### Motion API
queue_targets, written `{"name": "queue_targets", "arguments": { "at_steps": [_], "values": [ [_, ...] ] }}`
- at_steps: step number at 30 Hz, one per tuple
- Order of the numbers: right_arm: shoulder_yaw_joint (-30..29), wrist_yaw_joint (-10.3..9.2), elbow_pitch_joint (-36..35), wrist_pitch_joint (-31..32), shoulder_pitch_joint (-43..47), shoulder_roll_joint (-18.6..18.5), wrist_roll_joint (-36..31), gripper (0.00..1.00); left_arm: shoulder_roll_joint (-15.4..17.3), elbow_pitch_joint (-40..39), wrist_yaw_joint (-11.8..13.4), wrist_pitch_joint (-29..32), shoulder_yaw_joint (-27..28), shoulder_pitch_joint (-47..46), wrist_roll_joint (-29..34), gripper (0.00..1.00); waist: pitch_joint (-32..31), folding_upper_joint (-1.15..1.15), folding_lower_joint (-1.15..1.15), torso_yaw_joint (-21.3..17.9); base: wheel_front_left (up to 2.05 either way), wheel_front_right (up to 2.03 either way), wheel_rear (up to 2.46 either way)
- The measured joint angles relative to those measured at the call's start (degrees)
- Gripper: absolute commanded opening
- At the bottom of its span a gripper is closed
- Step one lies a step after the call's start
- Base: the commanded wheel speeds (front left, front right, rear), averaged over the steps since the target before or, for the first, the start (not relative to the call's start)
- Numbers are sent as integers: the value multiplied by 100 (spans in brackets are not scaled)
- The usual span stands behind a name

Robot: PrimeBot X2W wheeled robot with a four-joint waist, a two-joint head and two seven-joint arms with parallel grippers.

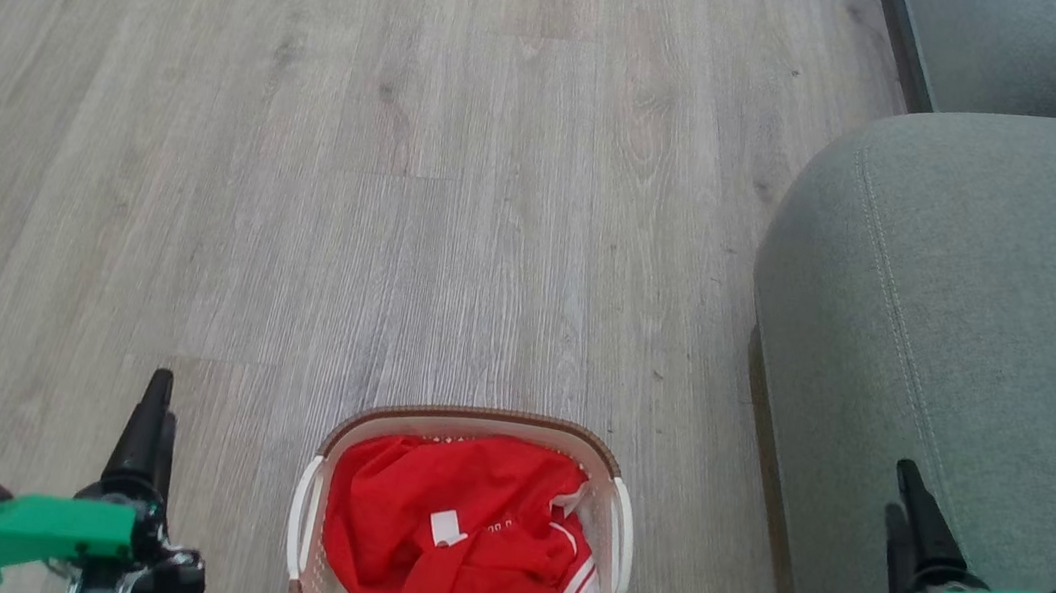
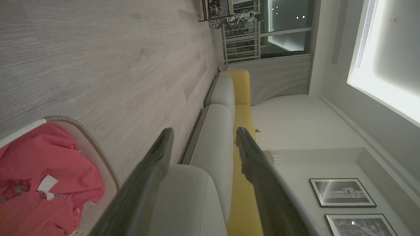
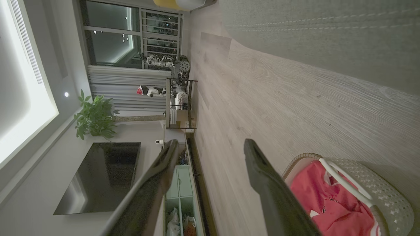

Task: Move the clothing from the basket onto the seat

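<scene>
**A:** Where's the clothing [image 1: 458, 540]?

**B:** Bottom centre of the head view, crumpled inside the basket [image 1: 473, 418]. It's bright red, smooth sports fabric lying in soft folds. There are white stripes along its lower right edge and a small white tag [image 1: 447, 526] near the middle, with a scrap of dark lettering beside it.

**A:** And the basket itself?

**B:** Oval, white perforated plastic with a brown woven-look rim and a slim white handle [image 1: 301, 511] on each short end. It stands on the floor [image 1: 353, 164], which is pale grey wood-grain planks with a matte finish.

**A:** The seat?

**B:** The seat [image 1: 986, 343] takes up the right side of the head view. It is grey-green woven upholstery with a rounded corner and a double line of stitching curving down it. The basket sits near its left edge, with a strip of floor between them. A second cushion [image 1: 1052, 49] of the same cloth shows in the upper right corner.

**A:** The grippers?

**B:** The left gripper [image 2: 204, 132] is at the lower left of the head view and the right gripper [image 3: 210, 142] at the lower right, overlapping the seat's edge in the picture. Each has a green plastic housing. In both wrist views the long, dark, tapered fingers stand spread apart with nothing between them, and both are clear of the basket.
</scene>
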Motion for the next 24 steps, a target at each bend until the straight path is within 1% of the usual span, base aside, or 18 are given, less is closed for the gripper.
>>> {"name": "queue_targets", "arguments": {
  "at_steps": [10, 15, 18, 19, 20, 24],
  "values": [
    [49, 0, -232, -182, -1, 0, -794, 100, 2, -289, 204, -152, -157, 10, 810, 100, -5, 0, 0, 3, 0, 0, 0],
    [75, 0, -339, -268, -1, 0, -1224, 100, 4, -411, 268, -222, -190, 16, 1337, 100, -6, 0, 0, 4, 0, 0, 0],
    [96, 0, -391, -292, -1, 0, -1395, 100, 5, -464, 327, -264, -213, 30, 1511, 100, -6, 0, 0, 3, 0, 0, 0],
    [125, 0, -424, -333, -1, 0, -1580, 100, 5, -499, 358, -303, -240, 66, 1744, 100, -7, 0, 0, 1, 0, 0, 0],
    [125, 0, -424, -333, -1, 0, -1580, 100, 5, -499, 358, -303, -240, 66, 1744, 100, -7, 0, 0, 1, 0, 0, 0],
    [211, 0, -495, -380, -1, 0, -1961, 100, 7, -571, 402, -354, -339, 109, 2191, 100, -8, 0, 0, -2, 0, 0, 0]
  ]
}}
